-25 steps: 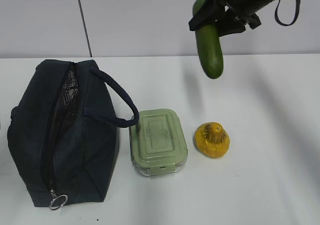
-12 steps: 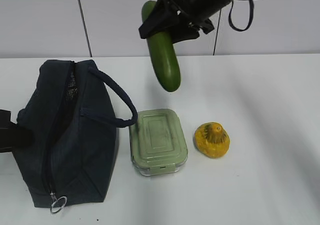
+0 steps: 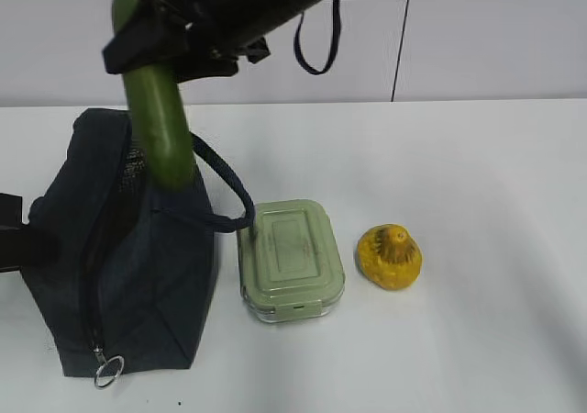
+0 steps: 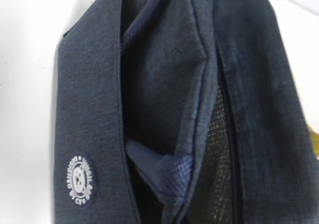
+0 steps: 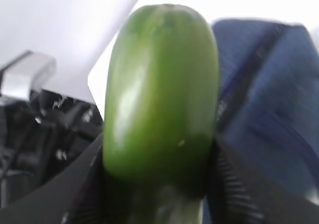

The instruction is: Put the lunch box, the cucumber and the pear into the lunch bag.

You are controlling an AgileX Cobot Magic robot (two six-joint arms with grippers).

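One slip looks possible: the cucumber (image 3: pixel 158 119), clamped in the right gripper (image 3: pixel 151 50), could catch the lunch bag (image 3: pixel 119 248) rim, whose side the left gripper holds

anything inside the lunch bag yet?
Nothing visible. Through the open zipper of the lunch bag, the left wrist view shows only mesh lining and folded fabric; the deeper interior is dark and hidden. The cucumber hangs above the opening, in the right gripper.
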